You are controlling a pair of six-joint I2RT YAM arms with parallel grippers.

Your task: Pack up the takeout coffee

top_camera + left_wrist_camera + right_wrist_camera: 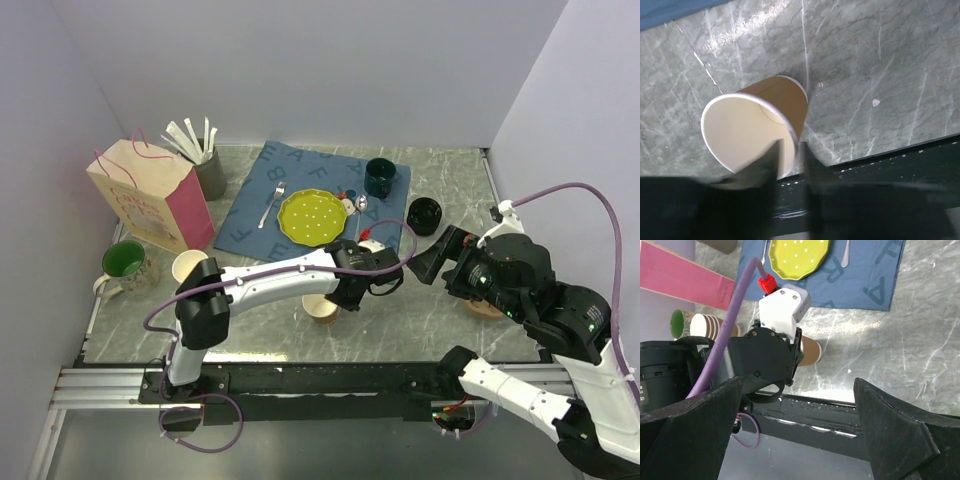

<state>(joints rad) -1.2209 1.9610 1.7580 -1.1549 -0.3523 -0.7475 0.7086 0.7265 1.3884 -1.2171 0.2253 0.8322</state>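
Standing upright on bare marble just off the mat's (pixel 250 210) right edge, near the mug (pixel 380 178): stack of black lids; open room to its right toward the wall; close before it, right gripper (pixel 800 390) spread wide, holding nothing; left gripper (pixel 790 155) pinching a lidless cup (pixel 740 130) by the rim, near the table's (pixel 880 75) front edge.

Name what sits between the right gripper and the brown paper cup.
The left gripper, pinching the rim of the brown paper cup, fills that stretch; the right wrist view shows it.
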